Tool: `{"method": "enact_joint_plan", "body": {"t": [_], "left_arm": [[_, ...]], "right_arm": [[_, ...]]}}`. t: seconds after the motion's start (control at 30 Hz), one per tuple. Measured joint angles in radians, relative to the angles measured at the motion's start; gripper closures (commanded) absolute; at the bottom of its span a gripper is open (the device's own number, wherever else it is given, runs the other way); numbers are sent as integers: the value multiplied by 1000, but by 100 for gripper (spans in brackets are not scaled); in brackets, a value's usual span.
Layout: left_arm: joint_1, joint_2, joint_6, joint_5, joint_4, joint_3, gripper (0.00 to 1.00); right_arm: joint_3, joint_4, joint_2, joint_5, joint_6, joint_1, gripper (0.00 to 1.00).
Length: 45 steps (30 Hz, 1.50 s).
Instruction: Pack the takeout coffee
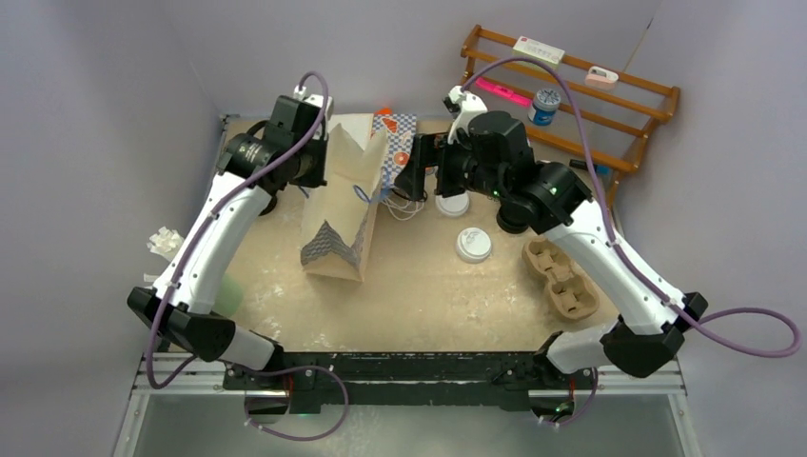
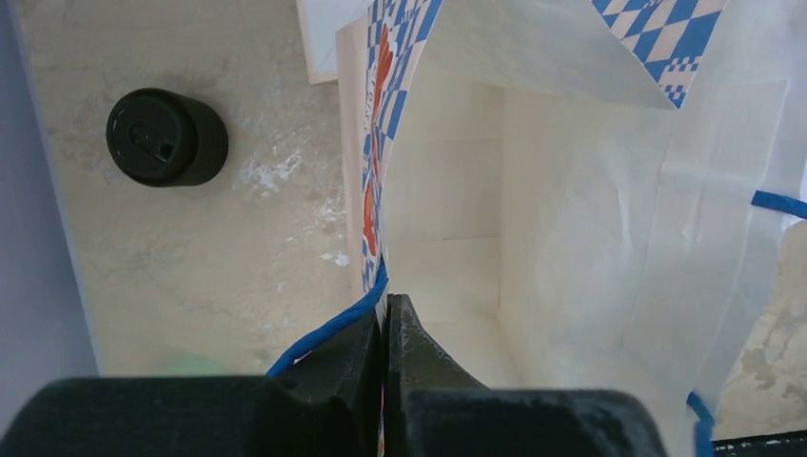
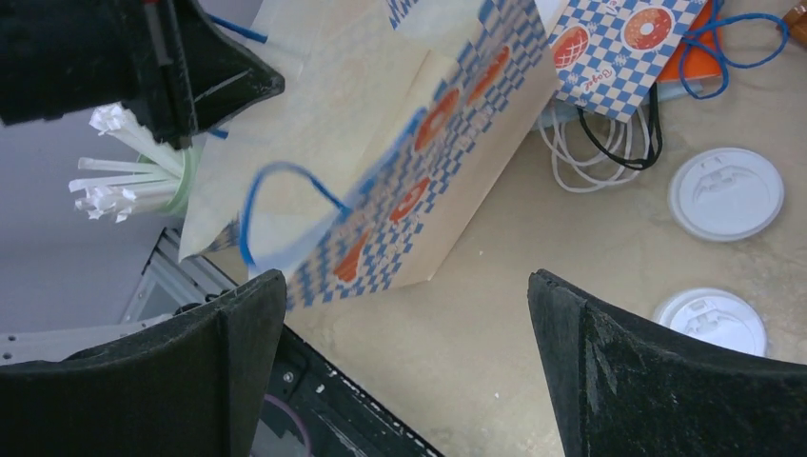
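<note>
"Where was the takeout coffee?"

"The takeout coffee (image 2: 167, 138), one black-lidded cup, stood upright on the table (image 1: 428, 295), left of the paper bag (image 1: 338, 205) and apart from it."

"And the left gripper?"

"The left gripper (image 2: 385, 319) was pinched tight on the bag's rim, beside a blue handle (image 2: 324, 333)."

"The right one?"

"The right gripper (image 3: 400, 314) hung just right of the bag, jaws spread wide, nothing between them. Two white lids (image 1: 473, 245) lay further right, with a cardboard cup carrier (image 1: 561, 276) beyond them."

We see a tall blue-checked paper bag (image 1: 338, 209) standing on the beige table (image 1: 428, 305); two round white plastic lids (image 1: 473, 245) lie to its right.
</note>
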State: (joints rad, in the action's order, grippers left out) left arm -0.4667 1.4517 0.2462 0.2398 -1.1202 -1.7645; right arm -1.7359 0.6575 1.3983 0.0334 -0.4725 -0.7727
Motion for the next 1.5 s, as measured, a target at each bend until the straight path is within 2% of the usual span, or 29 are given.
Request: {"method": "enact_joint_plan", "body": {"t": [0.1, 0.13, 0.17, 0.27, 0.33, 0.57, 0.7, 0.77, 0.93, 1.0, 1.1, 1.2, 1.27, 1.33, 1.5], "left_arm": [[82, 24, -5, -43, -14, 0, 100], [113, 30, -4, -55, -19, 0, 96], [134, 35, -4, -61, -24, 0, 89], [200, 55, -1, -80, -34, -5, 54], [214, 71, -1, -85, -47, -25, 37], [218, 58, -3, -154, -28, -127, 16], [208, -12, 4, -288, 43, -159, 15], [154, -46, 17, -327, 89, -171, 16], [-151, -50, 54, -365, 217, -187, 19], [-242, -33, 61, -367, 274, -163, 20], [-357, -14, 72, -363, 391, -61, 31], [-433, 0, 77, -375, 526, 85, 37], [-464, 4, 85, -406, 639, 208, 38], [-480, 13, 90, -427, 750, 322, 38], [-502, 94, 104, -443, 955, 477, 35]], "right_arm": [[21, 1, -35, 18, -6, 3, 2], [29, 2, -49, 31, -7, 5, 2], [37, 2, -60, 43, -8, 7, 2], [78, 2, -104, 106, -11, 24, 2], [119, 1, -135, 140, -14, 43, 2], [329, 1, -261, 213, -16, 143, 4], [437, -2, -297, 258, -43, 186, 6], [491, -4, -305, 268, -75, 220, 8], [665, -24, -334, 236, -171, 452, 19], [723, -22, -349, 240, -216, 519, 21], [790, -10, -379, 240, -279, 591, 24], [838, -6, -405, 225, -322, 693, 23], [866, -7, -419, 213, -340, 786, 12], [895, -6, -431, 212, -354, 863, 6], [924, -7, -431, 215, -368, 902, 9]]}}
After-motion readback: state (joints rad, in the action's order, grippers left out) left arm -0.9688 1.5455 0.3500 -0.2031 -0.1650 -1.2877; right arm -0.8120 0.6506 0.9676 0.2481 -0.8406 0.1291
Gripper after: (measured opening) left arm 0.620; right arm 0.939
